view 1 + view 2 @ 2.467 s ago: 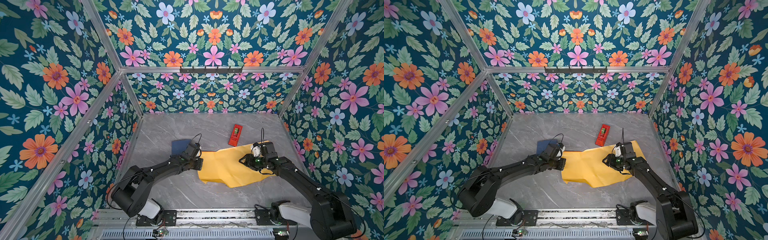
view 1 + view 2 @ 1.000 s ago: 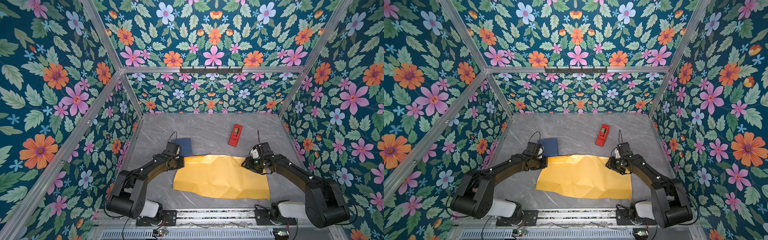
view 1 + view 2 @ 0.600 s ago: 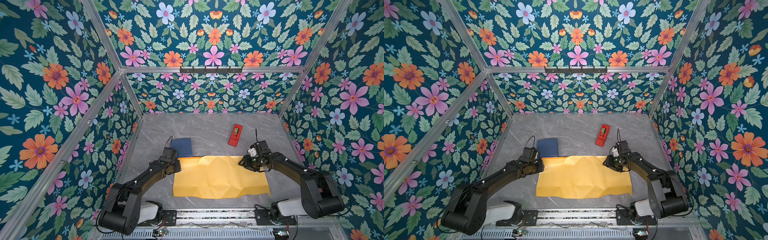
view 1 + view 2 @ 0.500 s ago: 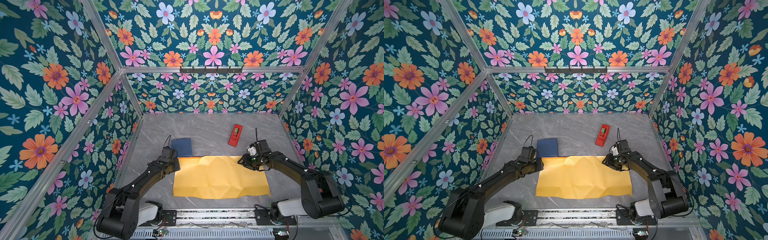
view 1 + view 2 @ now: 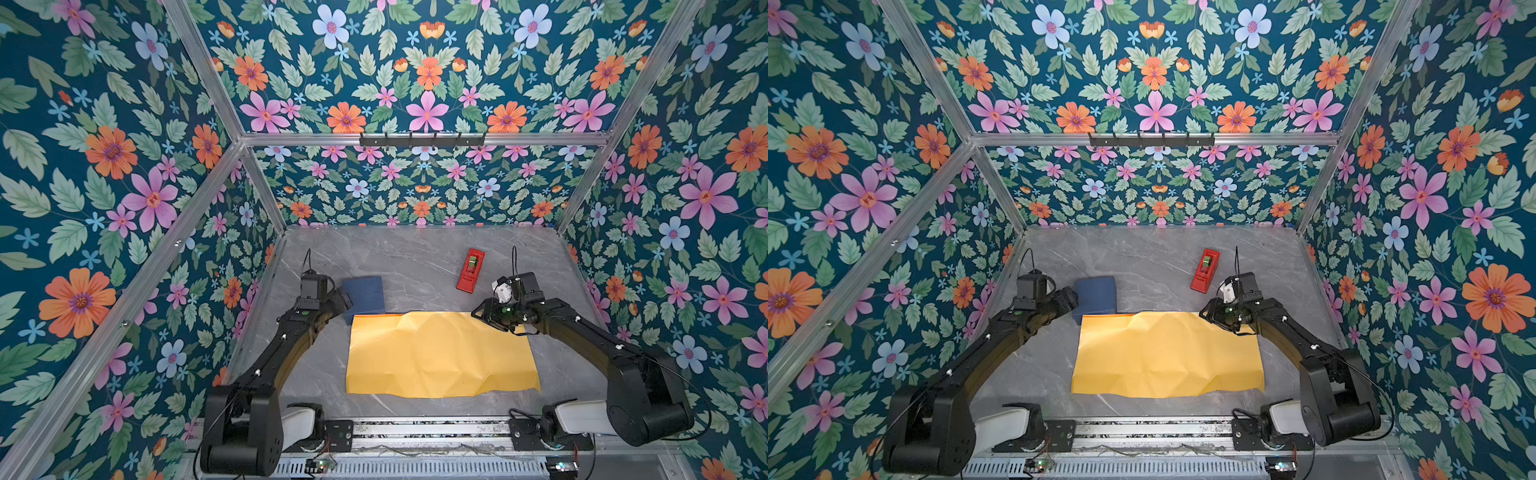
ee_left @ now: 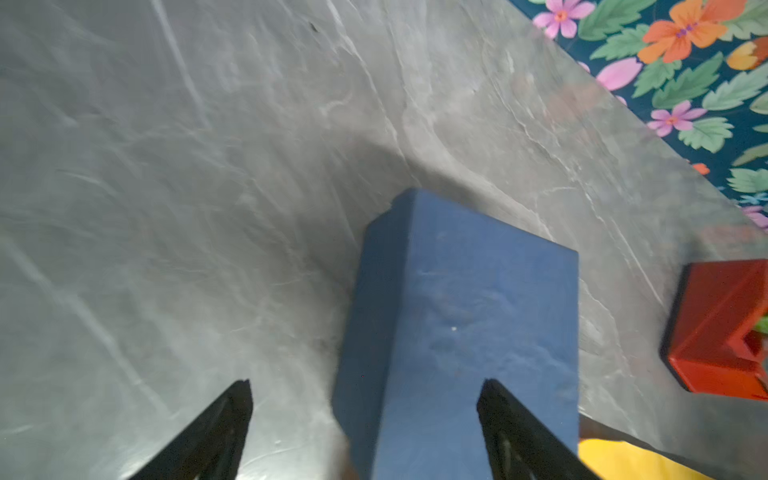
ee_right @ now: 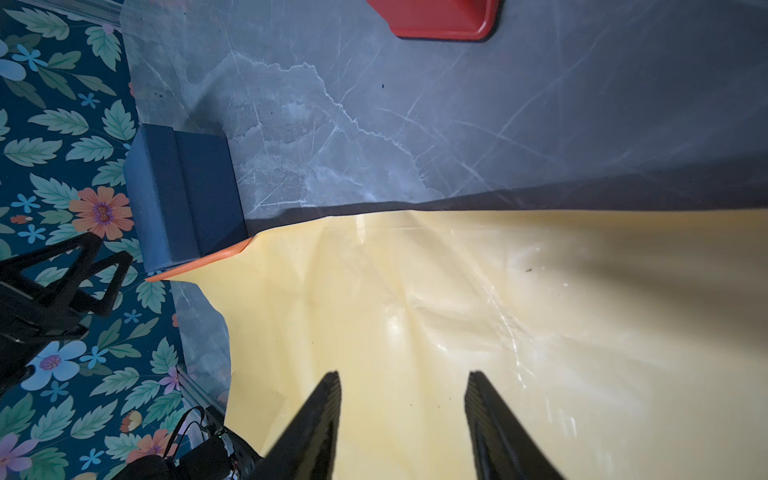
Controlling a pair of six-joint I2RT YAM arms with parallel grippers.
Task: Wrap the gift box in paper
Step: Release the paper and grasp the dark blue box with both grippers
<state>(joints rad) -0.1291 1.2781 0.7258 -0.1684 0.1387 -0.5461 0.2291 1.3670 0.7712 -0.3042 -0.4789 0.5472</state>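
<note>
Gift box just behind far-left corner of the paper, tape dispenser farther back to the right

The paper is seen to be thin and creased, with a light shine on it. The gift box is made of dull, matt card, marked with small dents. The table is covered in smooth, stone-like grey with a soft shine, and the tape dispenser is made of smooth plastic.

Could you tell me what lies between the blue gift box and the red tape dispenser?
Only bare grey table separates the gift box from the tape dispenser, as both top views show.
</note>
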